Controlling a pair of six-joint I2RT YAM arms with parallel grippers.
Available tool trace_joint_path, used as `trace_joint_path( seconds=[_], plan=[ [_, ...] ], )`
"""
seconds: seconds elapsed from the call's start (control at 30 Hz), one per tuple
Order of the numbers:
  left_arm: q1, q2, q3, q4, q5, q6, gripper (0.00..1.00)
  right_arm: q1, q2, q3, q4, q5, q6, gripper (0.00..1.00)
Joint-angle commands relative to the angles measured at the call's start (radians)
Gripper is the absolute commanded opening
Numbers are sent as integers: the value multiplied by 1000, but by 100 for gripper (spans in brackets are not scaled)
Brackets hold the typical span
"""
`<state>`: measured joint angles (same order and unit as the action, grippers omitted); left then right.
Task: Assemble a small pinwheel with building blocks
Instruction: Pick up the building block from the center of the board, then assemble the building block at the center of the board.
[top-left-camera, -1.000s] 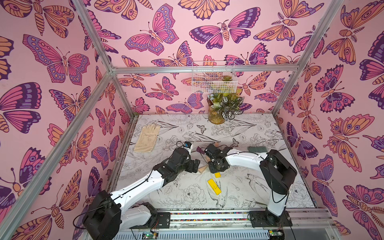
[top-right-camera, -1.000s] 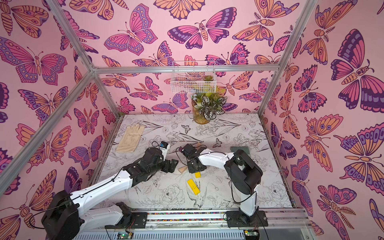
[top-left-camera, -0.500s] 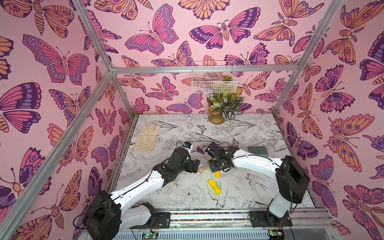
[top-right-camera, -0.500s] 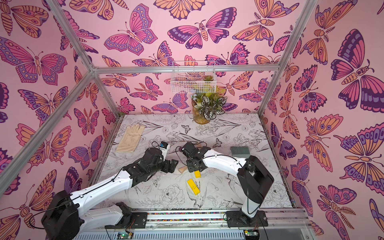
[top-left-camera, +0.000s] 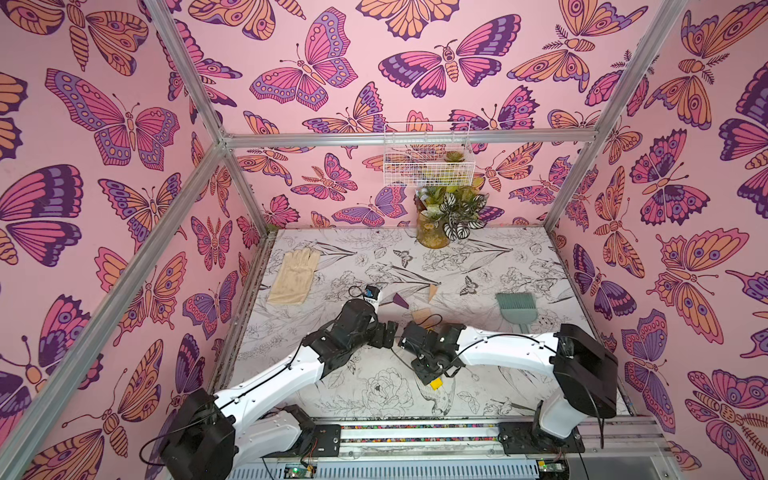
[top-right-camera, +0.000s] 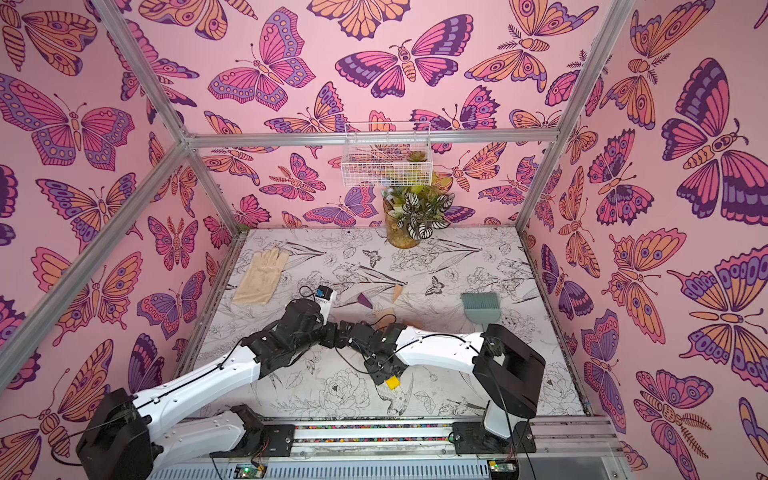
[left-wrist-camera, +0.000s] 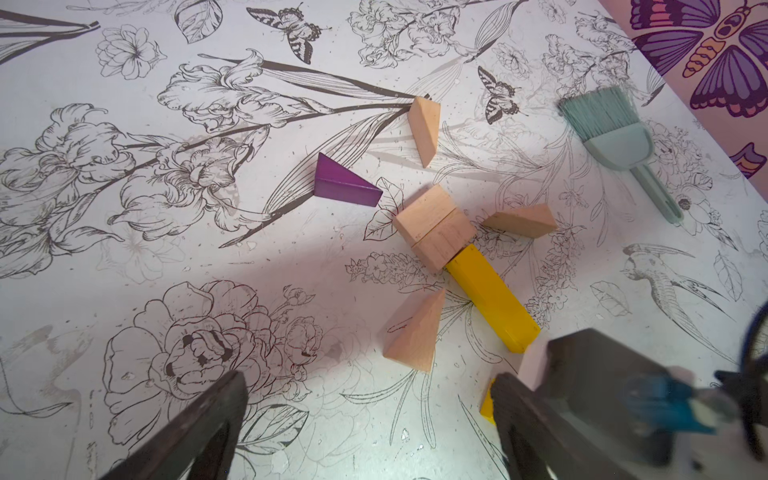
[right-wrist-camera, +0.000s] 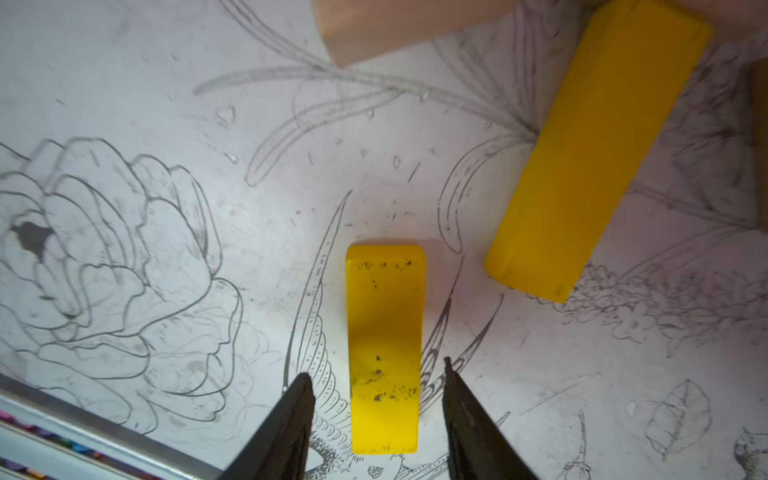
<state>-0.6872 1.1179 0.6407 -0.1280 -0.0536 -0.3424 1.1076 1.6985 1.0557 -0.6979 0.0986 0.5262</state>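
Observation:
The pinwheel lies partly built: two beige rectangles form the hub (left-wrist-camera: 434, 226), and a yellow bar (left-wrist-camera: 490, 297) runs from it as the stem. Beige wedges (left-wrist-camera: 411, 332) (left-wrist-camera: 521, 220) (left-wrist-camera: 424, 129) and a purple wedge (left-wrist-camera: 345, 187) lie loose around the hub. My left gripper (left-wrist-camera: 365, 428) hovers open and empty near them, and shows in both top views (top-left-camera: 388, 334). My right gripper (right-wrist-camera: 376, 399) is open and straddles a second yellow bar (right-wrist-camera: 382, 349), with a gap on each side. That bar peeks out under the gripper in a top view (top-right-camera: 392, 382).
A cream glove (top-left-camera: 294, 276) lies at the back left. A teal brush (top-left-camera: 516, 309) rests right of the blocks. A potted plant (top-left-camera: 449, 216) stands at the back wall under a wire basket (top-left-camera: 428, 160). The metal rail (right-wrist-camera: 104, 428) runs close to the right gripper.
My right gripper has swung from the hub toward the table's front, over the loose yellow bar, and its jaws have widened. The left arm has hardly moved.

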Motion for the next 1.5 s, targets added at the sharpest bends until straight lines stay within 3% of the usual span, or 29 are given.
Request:
trace_joint_path(
  seconds=[0.0, 0.2, 0.37, 0.4, 0.67, 1.47],
  plan=[
    [4, -30, -22, 5, -28, -12, 95, 11, 26, 3, 3, -5, 18, 53],
    [5, -35, -26, 5, -31, -12, 95, 14, 55, -8, 8, 8, 32, 51],
    [6, -33, -26, 4, -31, -14, 95, 15, 41, -35, 18, 0, 62, 24],
    [6, -35, -27, 5, -32, -13, 96, 15, 22, -41, 11, 4, 77, 22],
    [5, -40, -32, 4, -28, -15, 96, 9, -119, -92, -35, 61, 242, 22],
    [6, -51, -52, 5, -24, -20, 96, -46, -65, -128, -27, 22, 333, 22]
  ],
)
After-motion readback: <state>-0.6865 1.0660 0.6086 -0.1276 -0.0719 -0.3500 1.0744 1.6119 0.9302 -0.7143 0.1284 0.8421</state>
